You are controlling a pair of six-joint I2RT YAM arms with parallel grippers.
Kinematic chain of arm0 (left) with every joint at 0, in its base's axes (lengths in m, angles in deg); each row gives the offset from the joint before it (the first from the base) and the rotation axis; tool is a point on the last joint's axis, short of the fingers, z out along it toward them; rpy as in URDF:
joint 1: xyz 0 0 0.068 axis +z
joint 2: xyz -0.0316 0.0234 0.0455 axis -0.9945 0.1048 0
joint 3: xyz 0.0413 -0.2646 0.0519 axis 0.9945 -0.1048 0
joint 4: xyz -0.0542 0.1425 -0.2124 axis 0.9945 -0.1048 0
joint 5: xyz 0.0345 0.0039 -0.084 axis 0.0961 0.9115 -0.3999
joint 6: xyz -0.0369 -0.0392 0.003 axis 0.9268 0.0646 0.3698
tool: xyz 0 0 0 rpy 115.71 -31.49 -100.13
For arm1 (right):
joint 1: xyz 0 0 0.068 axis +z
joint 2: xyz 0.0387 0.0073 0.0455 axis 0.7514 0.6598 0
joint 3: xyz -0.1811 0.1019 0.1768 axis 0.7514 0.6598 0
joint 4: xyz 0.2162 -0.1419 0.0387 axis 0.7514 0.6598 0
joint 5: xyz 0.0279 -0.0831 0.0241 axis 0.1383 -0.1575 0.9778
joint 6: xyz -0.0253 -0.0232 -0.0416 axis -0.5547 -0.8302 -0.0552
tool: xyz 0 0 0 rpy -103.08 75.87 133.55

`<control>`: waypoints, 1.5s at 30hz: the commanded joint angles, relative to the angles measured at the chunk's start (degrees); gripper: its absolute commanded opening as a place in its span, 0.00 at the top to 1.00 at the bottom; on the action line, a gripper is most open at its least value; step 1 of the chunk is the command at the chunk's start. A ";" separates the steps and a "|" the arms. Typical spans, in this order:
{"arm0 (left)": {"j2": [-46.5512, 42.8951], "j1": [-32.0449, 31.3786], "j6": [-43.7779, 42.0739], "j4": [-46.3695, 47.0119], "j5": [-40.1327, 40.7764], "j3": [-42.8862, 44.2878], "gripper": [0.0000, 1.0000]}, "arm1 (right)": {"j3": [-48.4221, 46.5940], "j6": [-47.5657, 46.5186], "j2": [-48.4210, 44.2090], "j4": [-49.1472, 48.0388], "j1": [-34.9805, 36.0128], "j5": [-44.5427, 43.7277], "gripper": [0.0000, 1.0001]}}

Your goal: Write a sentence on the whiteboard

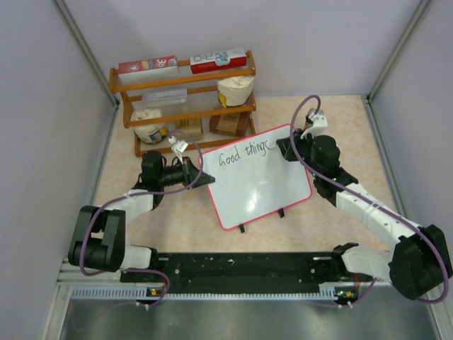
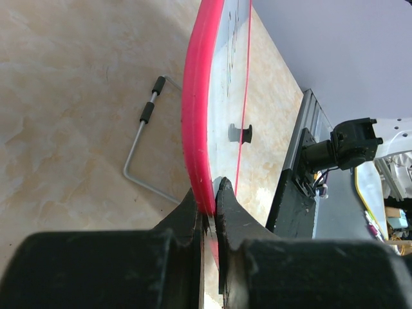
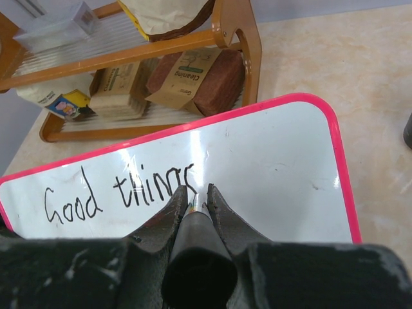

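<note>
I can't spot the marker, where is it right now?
In the right wrist view, the marker sits in the right gripper, its tip at the whiteboard just after the sentence.

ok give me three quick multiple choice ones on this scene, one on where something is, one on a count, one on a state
1. Where does the wooden rack stand relative to the whiteboard?
A. behind it, on the far side of the table
B. between it and the arm bases
C. on top of it

2. How many words of writing are on the whiteboard?
A. one
B. two
C. four

3. What is the left pincer doing?
A. hanging open in the air
B. holding a marker
C. shut on the whiteboard's red-pink edge

Answers:
1 A, the top view shows the rack beyond the board's far edge.
2 B, the right wrist view reads "Good things".
3 C, the left wrist view shows it clamped on the frame.
</note>
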 commanded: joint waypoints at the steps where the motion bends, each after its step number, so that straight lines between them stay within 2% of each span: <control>1: 1.17 -2.30 -13.92 -5.09 0.89 -2.87 1.00 | 1.67 -1.12 -0.50 1.13 -0.38 0.53 1.00; 13: 1.17 -2.30 -13.92 -5.09 0.89 -2.87 1.00 | 0.88 1.61 -1.37 -1.42 -0.38 4.05 1.00; 25: 1.09 -2.30 -13.92 -5.18 0.97 -2.95 1.00 | 0.18 -0.24 -13.32 2.00 -0.38 4.31 1.00; 45: 0.73 -2.39 -13.92 -5.18 1.24 -3.04 1.00 | 0.80 -1.21 -13.42 3.59 -0.38 5.28 1.00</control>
